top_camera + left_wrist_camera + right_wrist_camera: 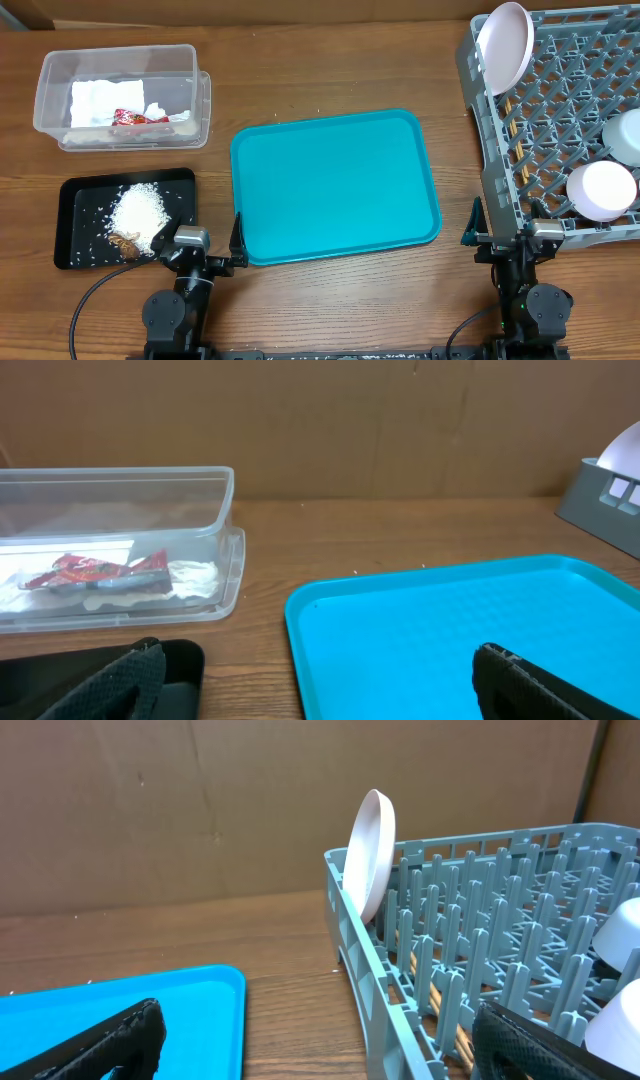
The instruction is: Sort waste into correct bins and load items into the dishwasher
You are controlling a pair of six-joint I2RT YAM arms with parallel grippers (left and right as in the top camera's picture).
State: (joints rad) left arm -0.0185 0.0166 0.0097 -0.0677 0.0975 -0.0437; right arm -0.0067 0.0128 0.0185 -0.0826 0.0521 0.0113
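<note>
Napkins [100, 100] and the red wrapper [135, 117] lie in the clear tub [50, 75]. Rice [138, 208] and brown scraps [124, 240] sit in the black tray [78, 190], its near corner hidden behind my left hand [200, 236]. In the dish rack [560, 110] the plate [505, 45] stands on edge. One bowl [602, 190] shows whole, another pale vessel [628, 135] is cut off by the frame, and the chopsticks [515, 125] barely show under the lattice. My left hand and right hand [505, 232] are both released and empty, well above the bench [320, 60].

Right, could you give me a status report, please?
Left pincer, right pincer open, empty. Napkins, wrapper in clear tub; rice in black tray. Plate, bowls in rack. Nothing blocking.
</note>
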